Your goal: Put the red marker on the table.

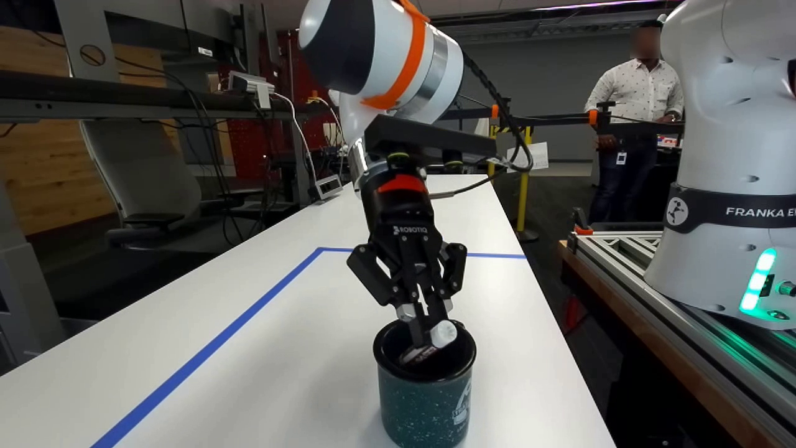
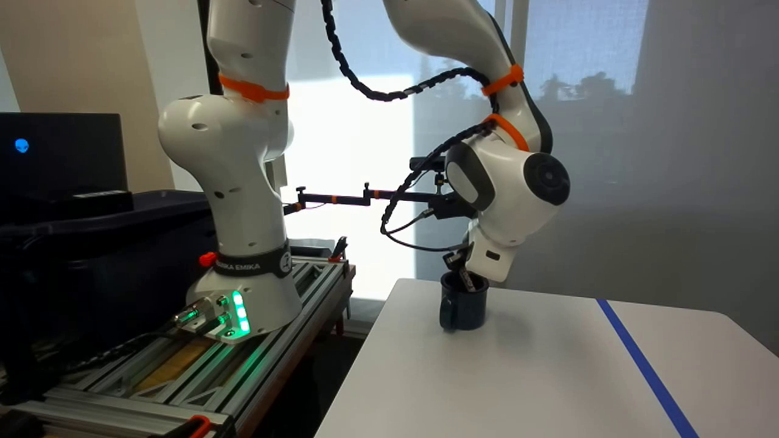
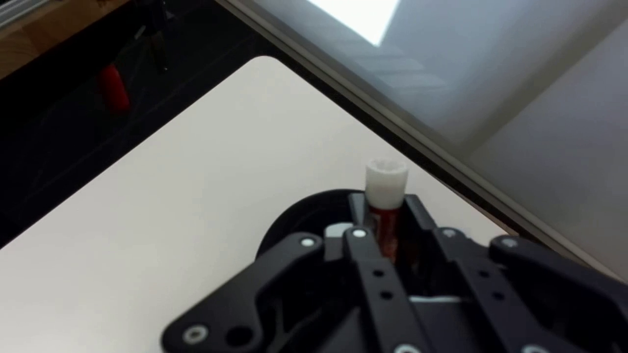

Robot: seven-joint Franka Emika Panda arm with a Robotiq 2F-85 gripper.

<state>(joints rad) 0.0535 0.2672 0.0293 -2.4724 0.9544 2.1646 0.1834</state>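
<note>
Claw (image 3: pixel 387 210) marked ROBOTIQ grips the red marker (image 3: pixel 386 184) tilted partly inside a cup (image 1: pixel 426 401); the base (image 1: pixel 709 267) reads FRANKA.

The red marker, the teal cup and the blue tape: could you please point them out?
Red marker (image 3: pixel 386 216): in the wrist view, its red barrel.
Teal cup (image 1: pixel 421 401): in an exterior view, its speckled wall.
Blue tape (image 1: pixel 219 342): in an exterior view, its longer stretch.

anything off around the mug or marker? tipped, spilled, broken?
Nothing spilled or damaged that I can see. The speckled teal mug stands upright on the white table. The red marker is slanted at the mug's mouth, in the end effector's grip; likely just how it was picked, not a fault.
</note>
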